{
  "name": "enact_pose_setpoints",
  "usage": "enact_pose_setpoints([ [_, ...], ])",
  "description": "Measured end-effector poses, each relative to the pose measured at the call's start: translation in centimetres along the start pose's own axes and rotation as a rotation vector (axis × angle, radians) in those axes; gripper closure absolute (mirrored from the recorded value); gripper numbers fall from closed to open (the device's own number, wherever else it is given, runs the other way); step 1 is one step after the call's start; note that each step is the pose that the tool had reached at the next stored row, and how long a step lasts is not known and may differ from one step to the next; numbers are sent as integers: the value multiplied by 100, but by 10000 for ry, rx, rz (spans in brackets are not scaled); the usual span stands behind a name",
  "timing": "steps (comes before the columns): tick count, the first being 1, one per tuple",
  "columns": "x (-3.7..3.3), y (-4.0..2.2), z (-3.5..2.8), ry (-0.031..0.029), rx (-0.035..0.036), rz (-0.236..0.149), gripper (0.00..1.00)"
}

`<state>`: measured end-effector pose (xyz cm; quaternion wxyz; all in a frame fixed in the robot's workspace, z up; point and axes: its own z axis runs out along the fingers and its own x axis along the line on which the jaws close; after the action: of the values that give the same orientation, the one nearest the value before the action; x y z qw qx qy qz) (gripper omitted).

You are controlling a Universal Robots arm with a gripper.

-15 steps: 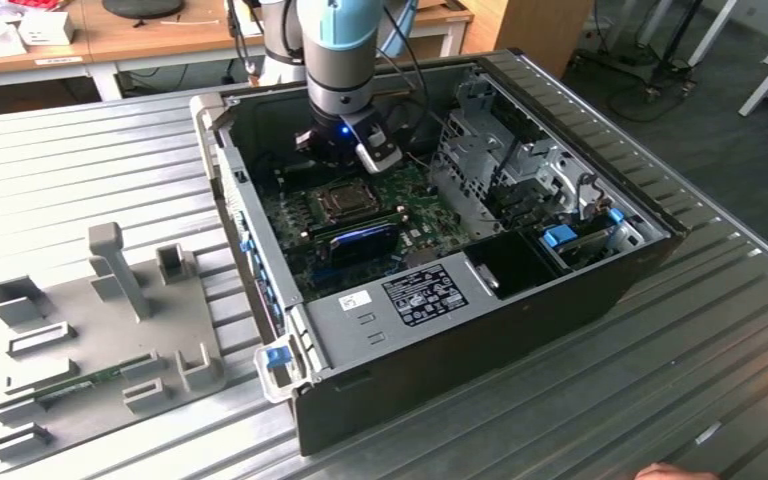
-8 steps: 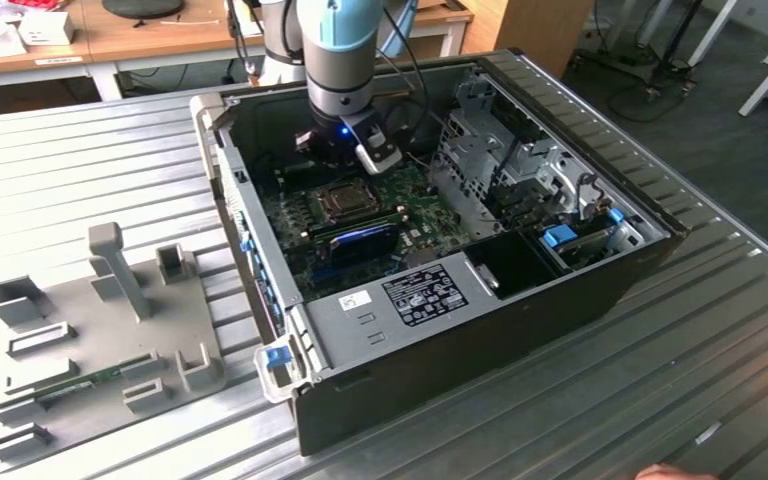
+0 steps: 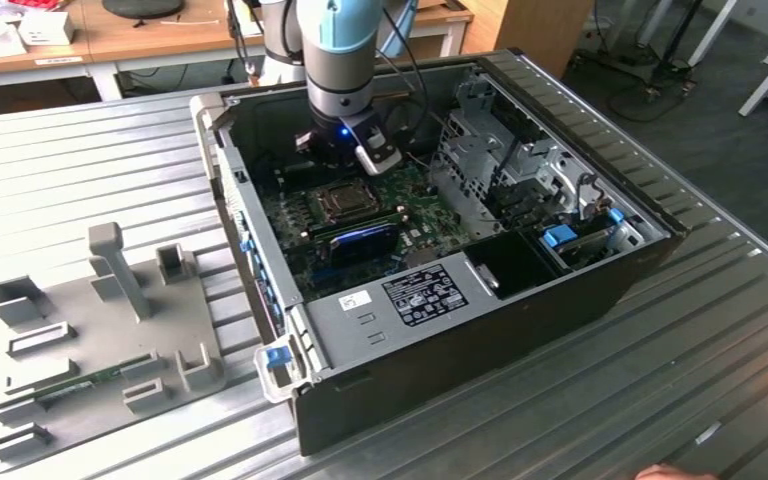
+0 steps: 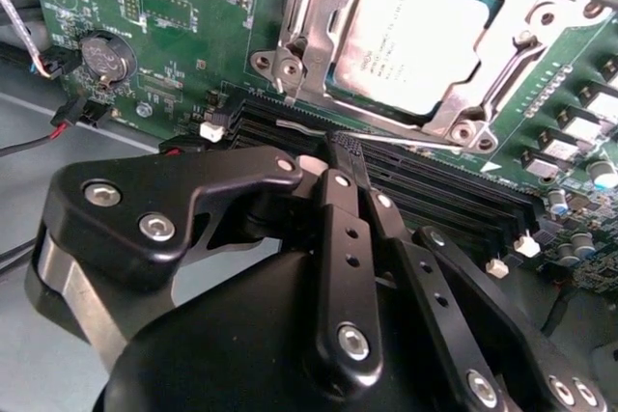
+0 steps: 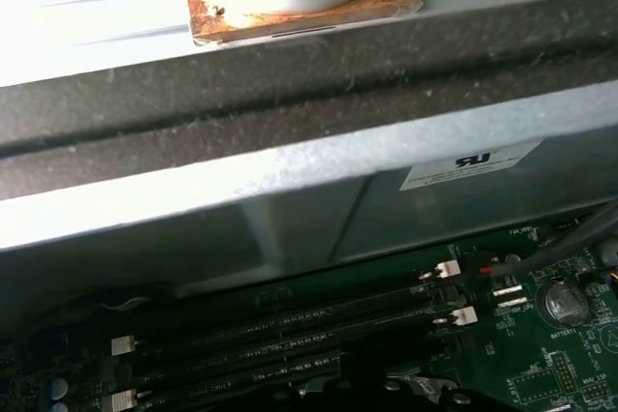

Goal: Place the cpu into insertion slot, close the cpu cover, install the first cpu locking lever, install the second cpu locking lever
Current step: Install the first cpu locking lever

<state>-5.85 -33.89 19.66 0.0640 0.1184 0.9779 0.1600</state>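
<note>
Matte black end effector (image 4: 333, 163) up close, linkage fingers (image 4: 340, 238) clenched together on nothing, parked over long black memory strips (image 4: 435, 185), near silvery-beige square cpu (image 4: 415, 41) lying flat under shiny cut-out cpu cover (image 4: 323, 7) on green circuit board (image 4: 174, 7), chip print unreadable.

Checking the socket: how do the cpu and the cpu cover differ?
The cpu is a solid square with a printed face; the cpu cover is an open frame. The cpu sits in the middle; the cpu cover rims it. Both are silvery and lie flat.
</note>
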Motion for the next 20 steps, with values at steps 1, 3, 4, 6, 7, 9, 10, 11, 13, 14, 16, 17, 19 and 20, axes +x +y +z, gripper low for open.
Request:
enact_pose_setpoints([
  [1, 1, -1, 3, 0, -1, 0, 89],
  [3, 4, -4, 10, 0, 2, 1, 89],
  [4, 5, -6, 15, 0, 2, 2, 89],
  [6, 7, -10, 25, -1, 4, 3, 89],
  [7, 8, -12, 28, -1, 6, 3, 89],
  [9, 8, -16, 30, -2, 7, 4, 89],
  [10, 7, -20, 30, -2, 7, 4, 89],
  [11, 5, -24, 30, -2, 7, 3, 89],
  [13, 3, -33, 29, -3, 10, 3, 89],
  [14, 2, -37, 28, -4, 13, 2, 89],
  [16, 1, -42, 29, -5, 18, 3, 89],
  [17, 1, -42, 29, -5, 20, 3, 89],
  [19, 1, -43, 28, -5, 20, 1, 89],
  [20, 1, -43, 29, -5, 20, 1, 89],
])
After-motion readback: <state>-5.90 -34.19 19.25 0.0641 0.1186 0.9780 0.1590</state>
